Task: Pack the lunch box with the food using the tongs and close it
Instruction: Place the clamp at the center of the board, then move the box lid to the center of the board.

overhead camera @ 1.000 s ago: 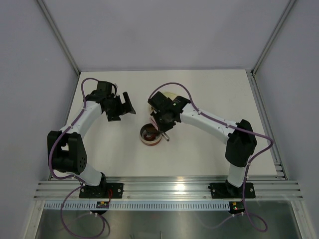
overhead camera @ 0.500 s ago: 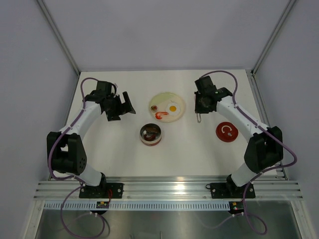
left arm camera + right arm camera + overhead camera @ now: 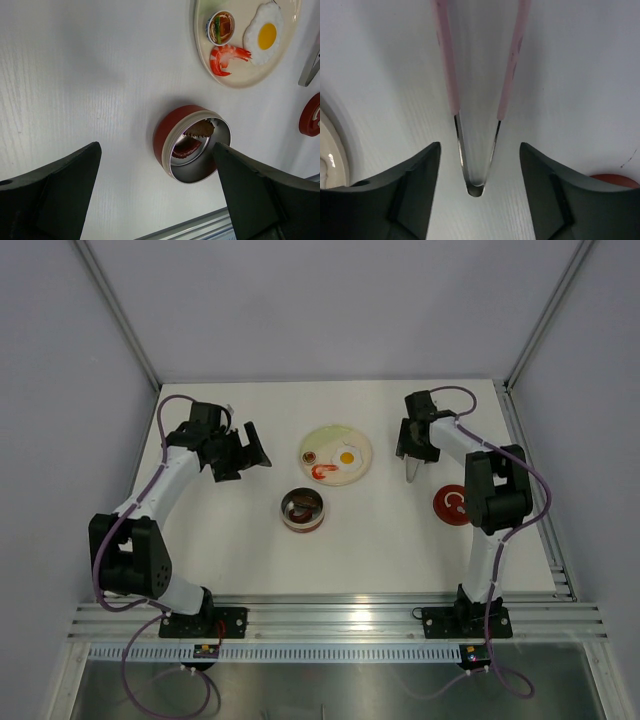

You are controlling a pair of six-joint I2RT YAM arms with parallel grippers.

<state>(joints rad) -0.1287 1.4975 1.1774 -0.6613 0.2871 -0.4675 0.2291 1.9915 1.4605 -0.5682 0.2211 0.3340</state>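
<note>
The lunch box (image 3: 302, 510) is a round metal tin with a red base, standing open mid-table; a brown piece (image 3: 200, 130) and a red piece lie inside it (image 3: 192, 145). Its red lid (image 3: 455, 504) lies to the right. The tongs (image 3: 412, 472) lie flat on the table, their pink arms (image 3: 449, 75) running away from my right gripper (image 3: 477, 147). That gripper (image 3: 413, 452) is open, its fingers on either side of the tongs' joined end without touching it. The fried egg (image 3: 347, 456) and a red shrimp-like strip (image 3: 320, 472) rest on the pale plate (image 3: 336, 434). My left gripper (image 3: 250, 455) hovers open and empty.
A small bowl piece (image 3: 221, 27) sits on the plate beside the egg (image 3: 265, 35). The plate's rim (image 3: 330, 150) shows at the left of the right wrist view, and the lid's edge (image 3: 615, 181) at lower right. Enclosure walls ring the table.
The right arm swung from above the tin to the right side of the table with the tongs, then opened and left them lying there. The left arm barely moved.
</note>
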